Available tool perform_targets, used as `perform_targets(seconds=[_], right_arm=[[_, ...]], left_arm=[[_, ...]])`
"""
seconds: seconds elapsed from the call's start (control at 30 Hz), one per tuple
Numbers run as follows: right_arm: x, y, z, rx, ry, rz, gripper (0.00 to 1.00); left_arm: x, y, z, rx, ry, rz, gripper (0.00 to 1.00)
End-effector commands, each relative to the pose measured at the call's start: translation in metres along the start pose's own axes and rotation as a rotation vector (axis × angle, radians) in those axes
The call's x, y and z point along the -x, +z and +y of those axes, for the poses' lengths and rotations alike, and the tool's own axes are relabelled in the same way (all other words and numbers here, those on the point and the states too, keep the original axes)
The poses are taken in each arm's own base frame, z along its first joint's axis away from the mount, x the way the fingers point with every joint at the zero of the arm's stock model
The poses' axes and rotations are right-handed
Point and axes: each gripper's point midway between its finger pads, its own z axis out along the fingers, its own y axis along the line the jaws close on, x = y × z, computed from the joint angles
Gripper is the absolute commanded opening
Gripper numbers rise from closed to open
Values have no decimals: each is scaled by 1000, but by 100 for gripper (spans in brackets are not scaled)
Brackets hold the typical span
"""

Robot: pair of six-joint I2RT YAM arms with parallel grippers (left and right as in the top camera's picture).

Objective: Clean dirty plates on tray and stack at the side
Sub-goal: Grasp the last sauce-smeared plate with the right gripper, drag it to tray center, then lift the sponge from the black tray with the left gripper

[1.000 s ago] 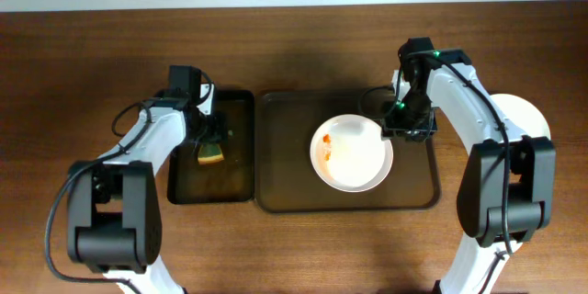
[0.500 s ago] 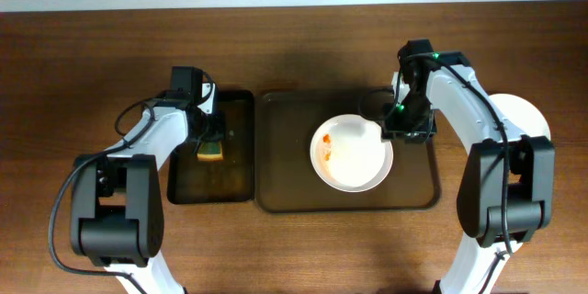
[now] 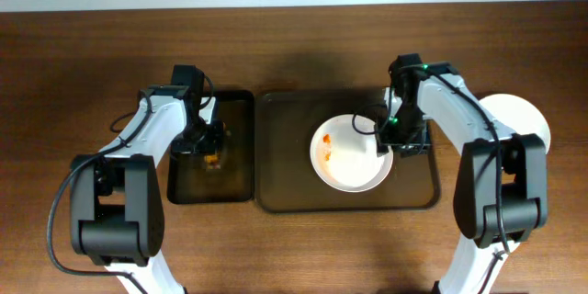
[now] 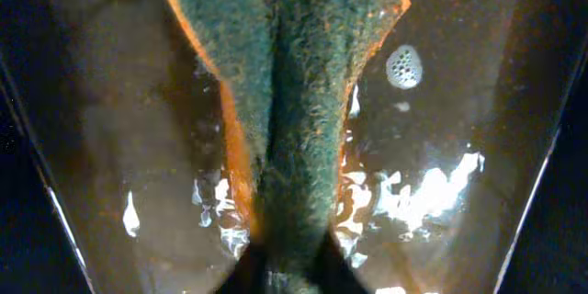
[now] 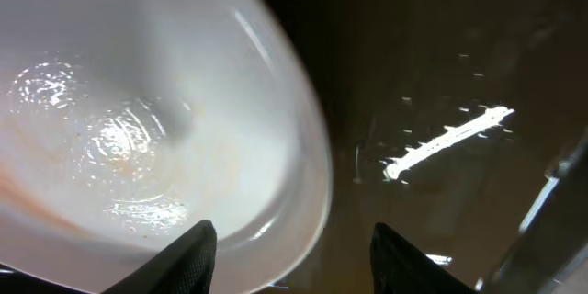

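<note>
Between the right fingers [image 5: 401, 259] sits the plate [image 5: 138, 129] rim; fingers apart.

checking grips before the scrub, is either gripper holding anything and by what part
The left gripper pinches the sponge by its near end, squeezed narrow. The right gripper holds nothing: its open fingers straddle the plate at its rim.

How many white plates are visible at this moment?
2. One sauce-smeared plate lies on the brown tray. A second plate sits right of the tray, partly behind the right arm; it may be a stack hiding more.
</note>
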Motion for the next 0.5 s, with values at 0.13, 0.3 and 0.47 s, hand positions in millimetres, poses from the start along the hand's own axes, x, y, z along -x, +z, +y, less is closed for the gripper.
perform_targets(seconds=[0.13,0.3,0.47], right_arm=[[9,7,4,4,-15,-48,64],[7,29,2,7,-10,-64,59],[11,27,0,9,-6,-79,31]], left_arm=[[24,-3,-4,-16,15,-92,90],[33,-4,-5,-19,18,-127,96],[33,-4,-5,-19,18,-127,75]])
